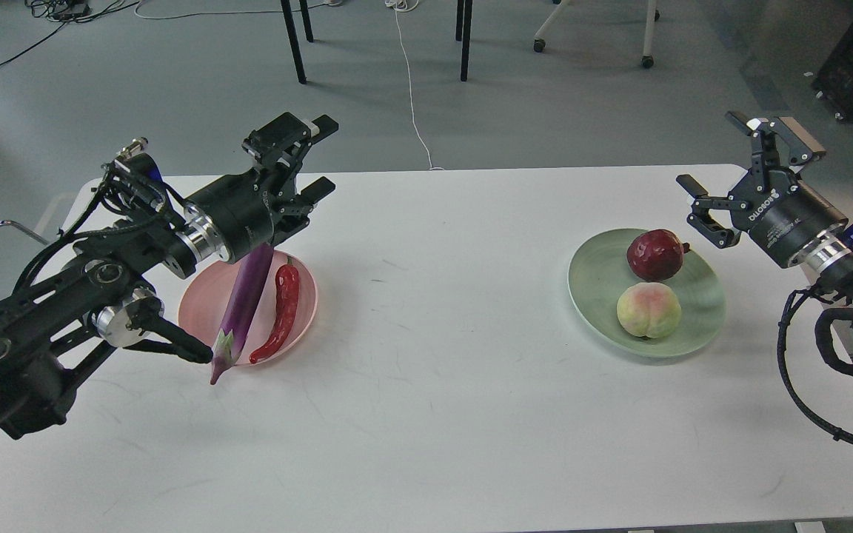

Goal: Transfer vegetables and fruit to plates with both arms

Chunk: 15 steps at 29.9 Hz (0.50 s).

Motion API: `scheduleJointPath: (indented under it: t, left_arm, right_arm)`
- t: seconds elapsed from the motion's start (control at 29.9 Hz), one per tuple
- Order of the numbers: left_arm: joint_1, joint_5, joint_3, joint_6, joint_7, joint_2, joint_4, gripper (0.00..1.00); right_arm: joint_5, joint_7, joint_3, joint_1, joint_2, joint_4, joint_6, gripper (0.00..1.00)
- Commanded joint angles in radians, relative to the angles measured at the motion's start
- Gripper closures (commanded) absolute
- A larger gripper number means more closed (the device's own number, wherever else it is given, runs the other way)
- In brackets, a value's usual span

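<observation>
A purple eggplant (243,303) and a red chili pepper (283,311) lie on the pink plate (201,303) at the left; the eggplant's stem end hangs over the plate's front rim. A dark red pomegranate (654,254) and a green-and-pink peach (649,311) sit on the green plate (597,285) at the right. My left gripper (315,159) is open and empty, raised above and behind the pink plate. My right gripper (730,174) is open and empty, raised to the right of the green plate.
The white table (434,355) spans the view, with its far edge just behind both grippers. Chair and table legs (293,41) and a white cable (412,89) lie on the grey floor beyond.
</observation>
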Motion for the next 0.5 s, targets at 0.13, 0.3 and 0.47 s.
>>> scheduleJointPath:
  t: [0.13,0.3,0.47]
  left_arm:
    - [0.156,0.009,-0.230,-0.010,-0.021,-0.156,0.113,0.02]
    - [0.213,0.009,-0.279,-0.067,-0.021,-0.166,0.118,0.02]
    - [0.233,0.006,-0.300,-0.087,-0.020,-0.179,0.116,0.02]
  right_arm:
    - [0.001,0.000,-0.004,0.004,0.055,0.091,-0.159,0.02]
    - [-0.001,0.000,0.006,-0.025,0.063,0.099,-0.170,0.02]
    - [-0.002,0.000,0.033,-0.035,0.064,0.101,-0.161,0.02]
